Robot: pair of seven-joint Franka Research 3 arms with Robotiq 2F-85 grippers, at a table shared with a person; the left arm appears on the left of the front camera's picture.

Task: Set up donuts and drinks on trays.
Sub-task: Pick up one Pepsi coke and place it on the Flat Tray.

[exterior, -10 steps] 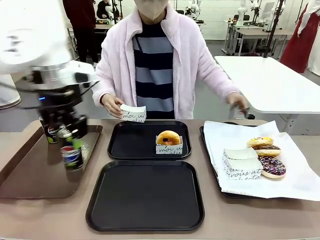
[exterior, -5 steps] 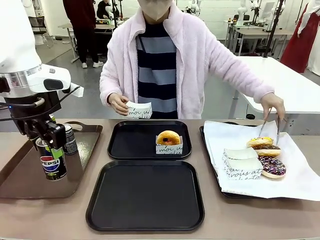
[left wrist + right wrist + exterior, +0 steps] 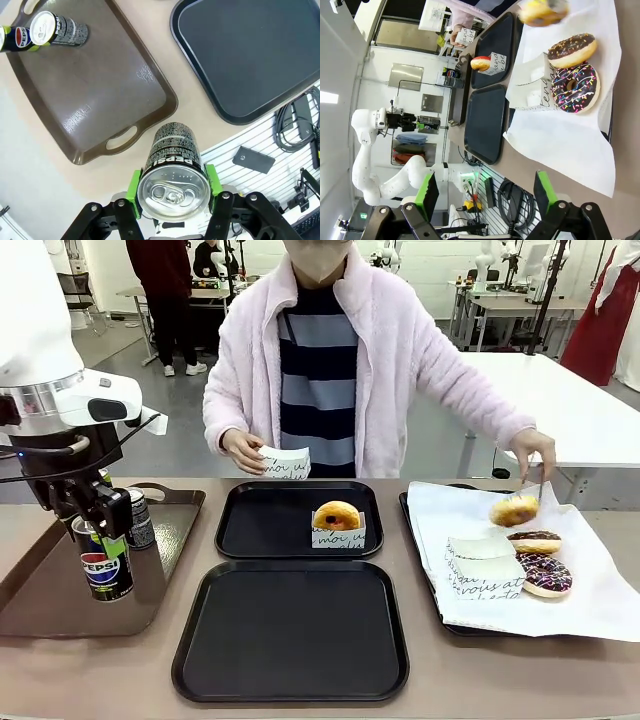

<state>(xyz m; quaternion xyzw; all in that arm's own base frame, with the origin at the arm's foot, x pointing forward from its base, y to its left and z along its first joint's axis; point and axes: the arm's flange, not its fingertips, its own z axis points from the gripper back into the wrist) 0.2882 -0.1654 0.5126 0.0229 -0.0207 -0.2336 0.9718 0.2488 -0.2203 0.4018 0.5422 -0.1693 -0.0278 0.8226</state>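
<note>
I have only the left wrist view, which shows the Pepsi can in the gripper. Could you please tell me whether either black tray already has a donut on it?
Observer: Yes, the far black tray holds one golden donut, sitting in a white paper holder.
Operator: Thank you. What is the person doing?
Observer: One hand holds a yellow-glazed donut raised above the white paper on the tray to the right.
Operator: And the right gripper?
Observer: The right gripper is open and holds nothing.
</note>
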